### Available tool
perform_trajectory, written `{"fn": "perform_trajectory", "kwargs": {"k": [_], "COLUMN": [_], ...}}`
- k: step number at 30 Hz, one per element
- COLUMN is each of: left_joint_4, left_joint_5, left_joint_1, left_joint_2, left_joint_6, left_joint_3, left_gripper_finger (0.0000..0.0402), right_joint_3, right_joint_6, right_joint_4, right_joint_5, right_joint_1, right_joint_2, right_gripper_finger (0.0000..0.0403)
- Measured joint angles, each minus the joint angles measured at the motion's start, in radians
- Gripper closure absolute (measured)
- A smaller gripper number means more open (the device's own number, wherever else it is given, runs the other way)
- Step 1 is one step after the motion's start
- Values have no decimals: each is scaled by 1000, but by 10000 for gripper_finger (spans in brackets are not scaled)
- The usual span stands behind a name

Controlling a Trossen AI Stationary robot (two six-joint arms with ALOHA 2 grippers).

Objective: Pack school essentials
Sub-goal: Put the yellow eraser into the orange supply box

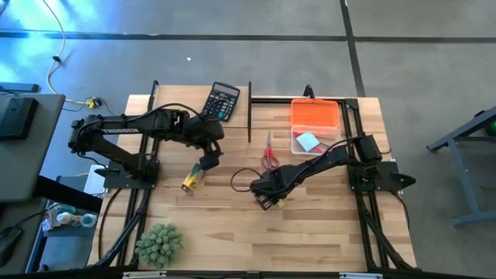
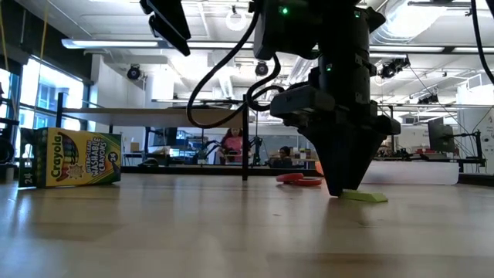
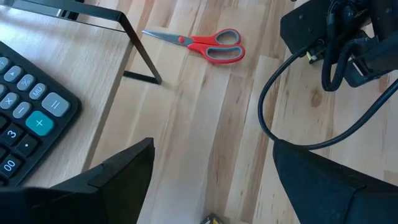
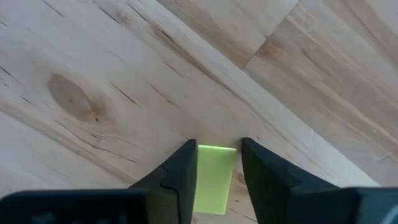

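Pincer work on the right arm is the step in hand: the right pincer (image 4: 216, 163) is down at the table (image 1: 325, 232), its two dark fingers narrowed on either side of the small yellow-green block (image 4: 214, 177), which lies flat on the wood near the table's middle front. In the low view the block pokes out beside the fingertips, so the hold looks to be on one end of it; whether the pads already press it I cannot tell, and nothing shows it lifted. To do this well, I would judge that the fingers should finish closing squarely on the block's two long edges with the tips right at the wood, since so thin a piece could slip or tip out if caught high or skewed. Then a straight lift, and a carry to the orange-lidded box (image 1: 314, 112) at the table's far right, where a blue square note pad (image 1: 308, 142) already sits in the clear tray. The red-handled scissors (image 1: 269, 153) lie behind the block and left of the box, with a loop of black cable (image 1: 242, 177) near them, so the path should rise clear of both. The left pincer (image 1: 208, 160) hangs wide open and empty above the crayon box (image 1: 192, 180), near the black calculator (image 1: 222, 101)
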Motion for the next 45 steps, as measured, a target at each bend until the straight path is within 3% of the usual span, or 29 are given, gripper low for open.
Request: {"fn": "perform_trajectory", "kwargs": {"k": [17, 35, 45], "left_joint_4": [0, 0, 0], "left_joint_5": [0, 1, 4], "left_joint_1": [0, 0, 0], "left_joint_2": [0, 0, 0], "left_joint_6": [8, 16, 15], "left_joint_3": [0, 0, 0], "left_gripper_finger": [87, 87, 87], "right_joint_3": [0, -4, -3], "right_joint_6": [39, -14, -14], "right_joint_4": [-11, -51, -115], "right_joint_5": [-24, -33, 148], "right_joint_1": [8, 30, -5], "right_joint_2": [1, -43, -165], "right_gripper_finger": [337, 341, 341]}}
